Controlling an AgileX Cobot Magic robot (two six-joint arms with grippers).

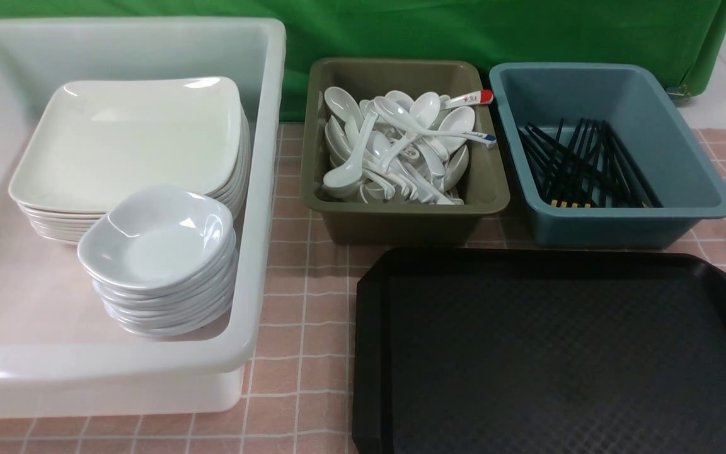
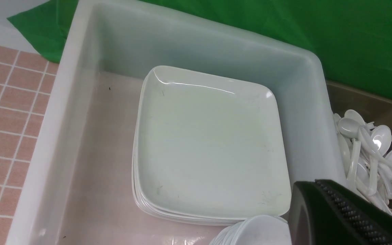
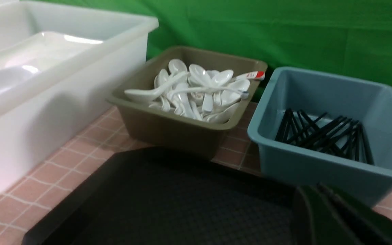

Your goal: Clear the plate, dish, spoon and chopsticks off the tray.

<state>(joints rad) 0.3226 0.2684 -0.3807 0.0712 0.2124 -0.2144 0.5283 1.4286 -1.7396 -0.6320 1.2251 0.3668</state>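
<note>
The black tray lies at the front right with nothing on it; it also shows in the right wrist view as the tray. A large white plate tops a stack in the white tub. In front of it a small dish tops its own stack. The blue-tipped spoon rests on the spoon pile. Black chopsticks lie in the blue bin. My left gripper is shut and empty over the tub's corner. My right gripper is shut and empty above the tray, near the blue bin. Neither gripper shows in the front view.
The white tub fills the left side. An olive bin of white spoons, one red-tipped, and a blue bin stand behind the tray. A green cloth hangs at the back over a pink checked tablecloth.
</note>
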